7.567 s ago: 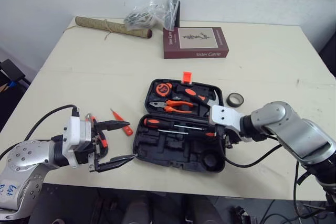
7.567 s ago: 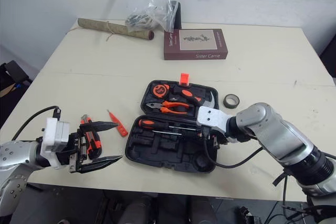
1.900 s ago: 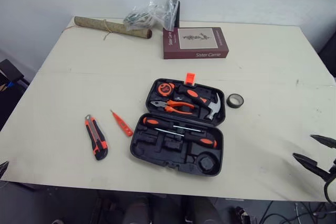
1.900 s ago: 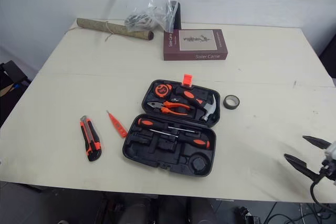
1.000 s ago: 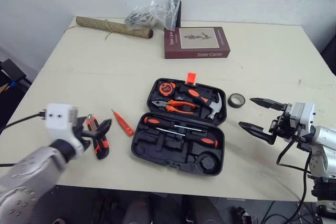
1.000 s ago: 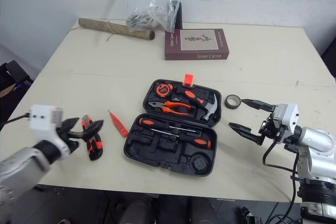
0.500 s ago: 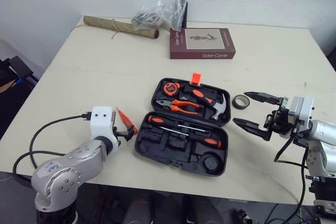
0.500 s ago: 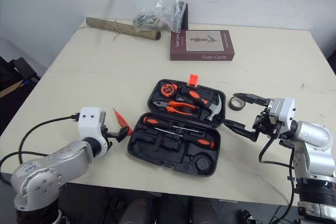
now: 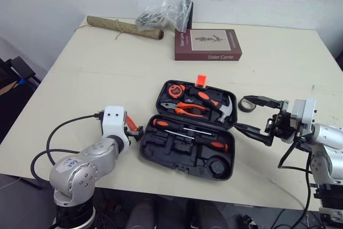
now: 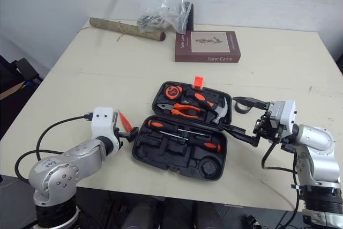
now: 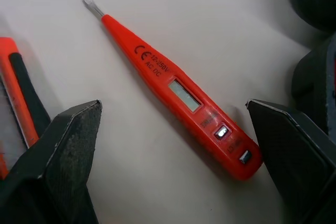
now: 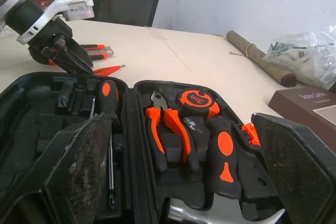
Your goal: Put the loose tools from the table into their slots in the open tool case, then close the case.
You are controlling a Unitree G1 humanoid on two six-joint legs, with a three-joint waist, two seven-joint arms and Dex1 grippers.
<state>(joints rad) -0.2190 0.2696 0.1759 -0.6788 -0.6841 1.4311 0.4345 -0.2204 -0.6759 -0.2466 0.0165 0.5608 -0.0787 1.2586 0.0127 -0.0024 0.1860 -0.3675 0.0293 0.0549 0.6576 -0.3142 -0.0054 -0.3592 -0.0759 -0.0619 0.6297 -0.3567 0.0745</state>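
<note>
Straddling the red tester pen [image 11: 178, 95] on the table [image 9: 107, 68], the left jaws stand wide apart, one finger on either side of it. The pen lies just left of the open tool case [image 9: 177, 156], with an orange utility knife [image 11: 18, 93] beside it. The right jaws, also apart, hover at the case's right edge near a tape roll [image 10: 241, 106].

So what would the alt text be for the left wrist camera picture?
A red tester pen lies flat on the pale table between the two open black fingers of the left end effector. An orange-and-black utility knife lies just beyond one finger.
</note>
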